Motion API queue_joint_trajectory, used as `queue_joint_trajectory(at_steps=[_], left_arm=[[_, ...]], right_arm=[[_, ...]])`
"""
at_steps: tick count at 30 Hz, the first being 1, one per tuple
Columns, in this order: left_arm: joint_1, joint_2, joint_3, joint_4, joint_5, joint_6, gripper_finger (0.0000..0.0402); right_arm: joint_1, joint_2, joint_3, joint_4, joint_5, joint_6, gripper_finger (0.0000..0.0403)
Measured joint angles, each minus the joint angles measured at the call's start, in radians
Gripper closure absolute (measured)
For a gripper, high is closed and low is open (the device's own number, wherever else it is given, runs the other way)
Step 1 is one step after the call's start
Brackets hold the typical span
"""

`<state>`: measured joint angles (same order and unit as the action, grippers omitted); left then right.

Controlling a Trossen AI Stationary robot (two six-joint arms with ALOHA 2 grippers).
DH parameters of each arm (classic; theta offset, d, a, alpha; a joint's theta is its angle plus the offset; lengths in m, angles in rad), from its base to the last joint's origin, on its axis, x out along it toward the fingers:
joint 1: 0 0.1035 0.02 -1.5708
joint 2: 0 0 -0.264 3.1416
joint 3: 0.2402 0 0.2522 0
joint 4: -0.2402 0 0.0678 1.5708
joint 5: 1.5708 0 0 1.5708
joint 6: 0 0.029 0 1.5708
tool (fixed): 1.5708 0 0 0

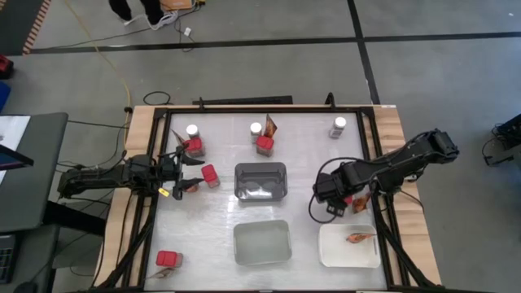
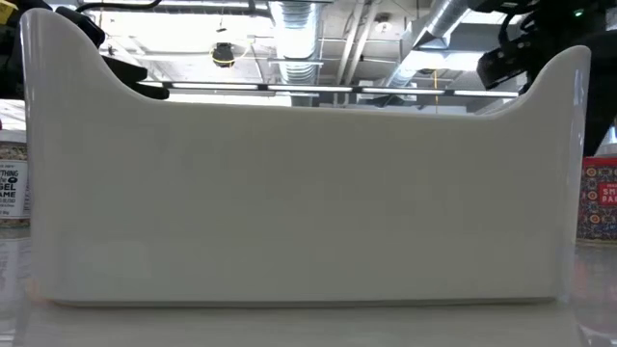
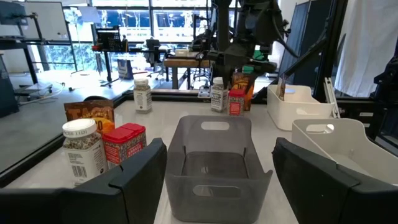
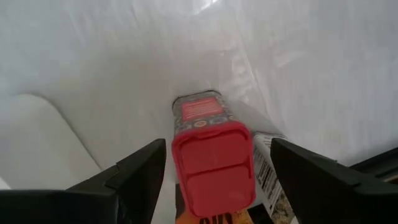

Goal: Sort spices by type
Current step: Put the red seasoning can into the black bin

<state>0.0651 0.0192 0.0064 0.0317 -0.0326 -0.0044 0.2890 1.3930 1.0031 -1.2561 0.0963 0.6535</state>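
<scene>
Grey floor surrounds the white table (image 1: 301, 199). From above, I see my left gripper (image 1: 189, 168) spread open and empty near a red box (image 1: 210, 176); jars (image 1: 193, 130) and more red boxes stand along the far side, and one packet (image 1: 356, 238) lies in the white tray (image 1: 327, 254). Low view: a tray wall (image 2: 308, 193) blocks nearly everything. Left wrist: the grey tray (image 3: 214, 163) sits ahead between my fingers. Right wrist: my right gripper (image 4: 214, 177) hangs open, holding nothing, over a red-lidded box (image 4: 211, 162) (light, stiff, probably slick). I'd pinch its flat sides.
</scene>
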Motion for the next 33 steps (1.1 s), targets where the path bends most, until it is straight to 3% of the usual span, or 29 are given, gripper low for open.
queue_joint_trajectory(at_steps=[13,23,33], left_arm=[[0.000,0.000,0.000,0.000,0.000,0.000,0.0120],[0.000,0.000,0.000,0.000,0.000,0.000,0.0120],[0.000,0.000,0.000,0.000,0.000,0.000,0.0120]], right_arm=[[-0.003,0.000,0.000,0.022,0.002,-0.026,0.0078],[-0.003,0.000,0.000,0.040,0.003,-0.034,0.0007],[-0.002,-0.001,-0.033,0.032,0.001,-0.078,0.0029]])
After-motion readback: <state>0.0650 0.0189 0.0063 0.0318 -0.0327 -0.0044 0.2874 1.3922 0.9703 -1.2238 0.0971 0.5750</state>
